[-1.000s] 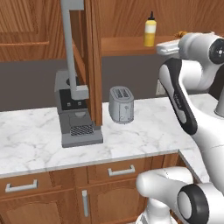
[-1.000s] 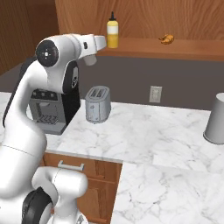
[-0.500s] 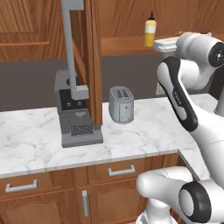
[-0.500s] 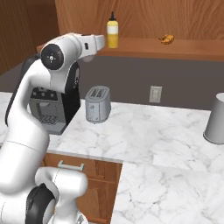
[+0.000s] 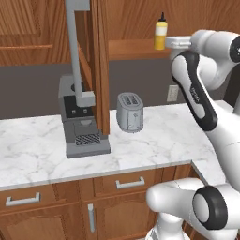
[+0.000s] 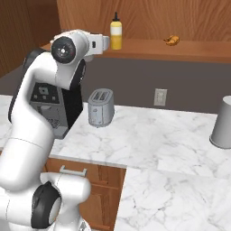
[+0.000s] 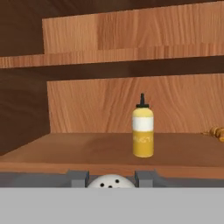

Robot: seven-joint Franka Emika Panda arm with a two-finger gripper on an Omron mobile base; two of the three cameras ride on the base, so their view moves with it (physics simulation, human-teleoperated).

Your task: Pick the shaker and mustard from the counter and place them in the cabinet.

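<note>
The yellow mustard (image 7: 143, 133) bottle stands upright on the wooden shelf (image 7: 78, 149) of the cabinet, also seen as the mustard (image 5: 161, 33) and mustard (image 6: 116, 34) from the base. My gripper (image 7: 111, 180) hovers at the shelf's front edge, shut on the shaker (image 7: 109, 182), whose pale perforated cap peeks up between the fingers. From the base, the gripper (image 5: 171, 43) sits just right of the mustard, and the gripper (image 6: 105, 43) sits just left of it. The marble counter (image 5: 159, 140) lies well below.
The open cabinet door (image 5: 99, 65) with its grey bar handle (image 5: 74, 51) hangs over a coffee machine (image 5: 80, 123). A toaster (image 5: 130, 111) stands on the counter. A small brown pastry (image 6: 171, 40) lies further along the shelf. A grey canister (image 6: 223, 122) stands at the right.
The hand has edged closer to the shelf and the mustard, still shut on the shaker. Nothing else has moved.
</note>
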